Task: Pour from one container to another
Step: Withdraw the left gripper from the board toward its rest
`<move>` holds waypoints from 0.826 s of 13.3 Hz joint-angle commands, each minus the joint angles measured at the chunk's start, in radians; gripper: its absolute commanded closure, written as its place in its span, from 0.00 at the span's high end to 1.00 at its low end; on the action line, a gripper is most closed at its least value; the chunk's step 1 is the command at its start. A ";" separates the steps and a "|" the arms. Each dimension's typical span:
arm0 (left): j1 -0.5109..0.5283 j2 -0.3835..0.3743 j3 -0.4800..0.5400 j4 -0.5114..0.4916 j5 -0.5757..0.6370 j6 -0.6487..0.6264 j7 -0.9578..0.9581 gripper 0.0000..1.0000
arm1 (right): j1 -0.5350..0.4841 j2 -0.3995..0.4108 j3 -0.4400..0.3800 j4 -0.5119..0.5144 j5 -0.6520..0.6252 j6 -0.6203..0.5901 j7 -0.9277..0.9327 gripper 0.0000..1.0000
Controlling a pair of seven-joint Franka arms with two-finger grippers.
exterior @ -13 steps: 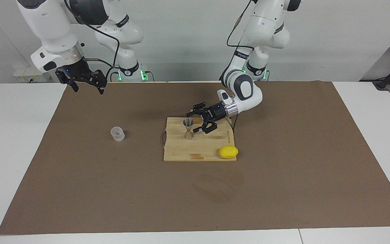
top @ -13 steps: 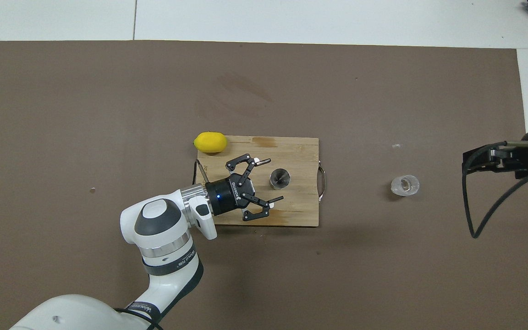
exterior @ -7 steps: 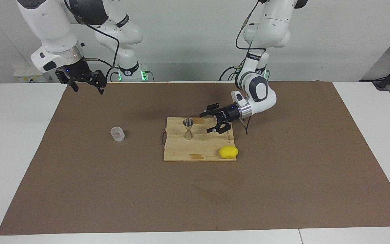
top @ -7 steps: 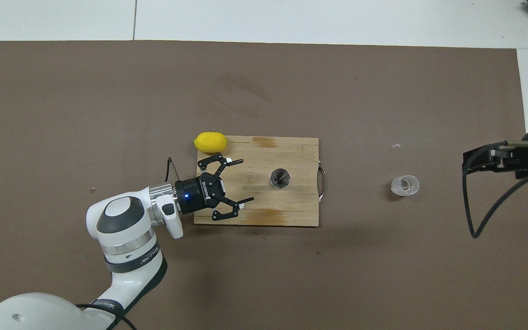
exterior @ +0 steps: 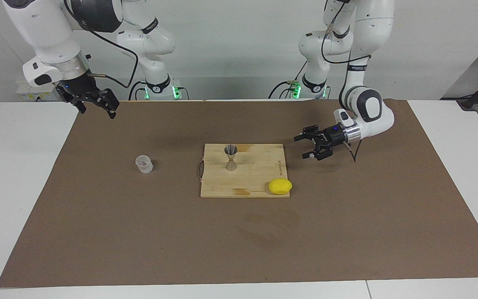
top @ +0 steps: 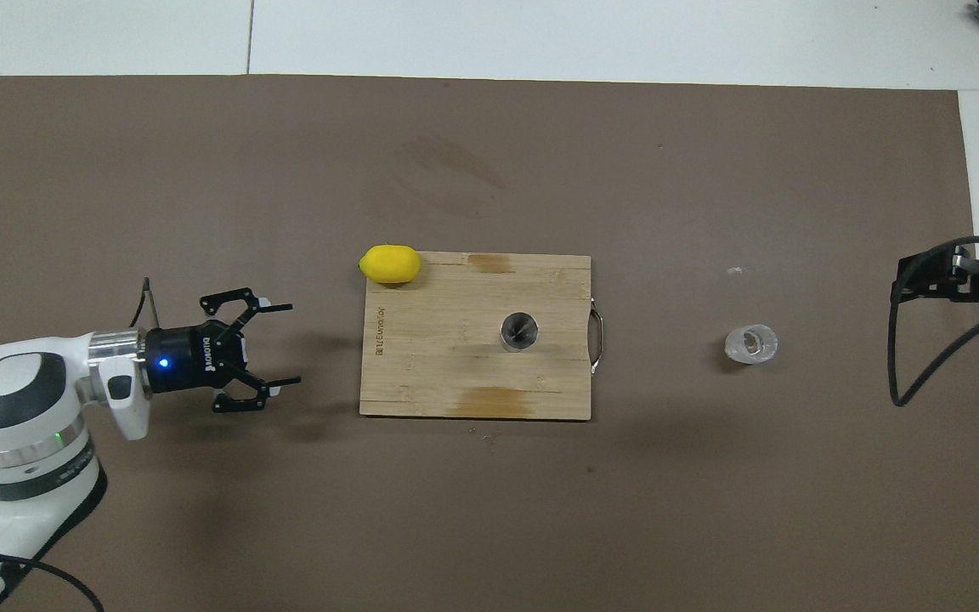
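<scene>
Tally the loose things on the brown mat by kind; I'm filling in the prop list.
Glass cup: 1
Metal jigger: 1
Lemon: 1
Wooden cutting board: 1
Total: 4

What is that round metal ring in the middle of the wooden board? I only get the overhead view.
Observer: From the facing view it is a jigger, hourglass-shaped with a narrow waist, standing upright on the board.
Operator: And the black claw at the edge, past the glass cup: is it resting on the table?
Observer: No. That right gripper hangs in the air over the edge of the mat, fingers open.
Operator: Is the other claw touching down?
Observer: No. The left gripper hovers clear of the mat, open and empty.
</scene>
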 commanded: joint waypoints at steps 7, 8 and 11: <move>0.312 0.096 -0.008 0.555 0.628 -0.250 -0.389 1.00 | -0.105 0.146 0.006 -0.147 0.217 0.174 0.484 0.99; 0.309 0.089 -0.008 0.601 0.677 -0.250 -0.453 1.00 | -0.109 0.178 0.006 -0.147 0.239 0.181 0.519 0.99; 0.287 0.058 -0.009 0.724 0.856 -0.241 -0.738 1.00 | -0.139 0.252 0.006 -0.156 0.312 0.214 0.646 1.00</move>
